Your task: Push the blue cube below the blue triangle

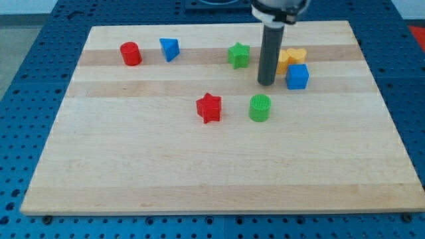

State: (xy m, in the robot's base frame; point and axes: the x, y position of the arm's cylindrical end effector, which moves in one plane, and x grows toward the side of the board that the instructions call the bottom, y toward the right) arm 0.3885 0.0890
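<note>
The blue cube sits at the upper right of the wooden board, touching a yellow heart-shaped block just above it. The blue triangle lies at the upper left, next to a red cylinder. My tip rests on the board just left of the blue cube, a small gap apart, and below-left of the yellow block. The rod partly hides the yellow block's left side.
A green star lies left of the rod. A green cylinder sits just below my tip. A red star lies left of the green cylinder. Blue perforated table surrounds the board.
</note>
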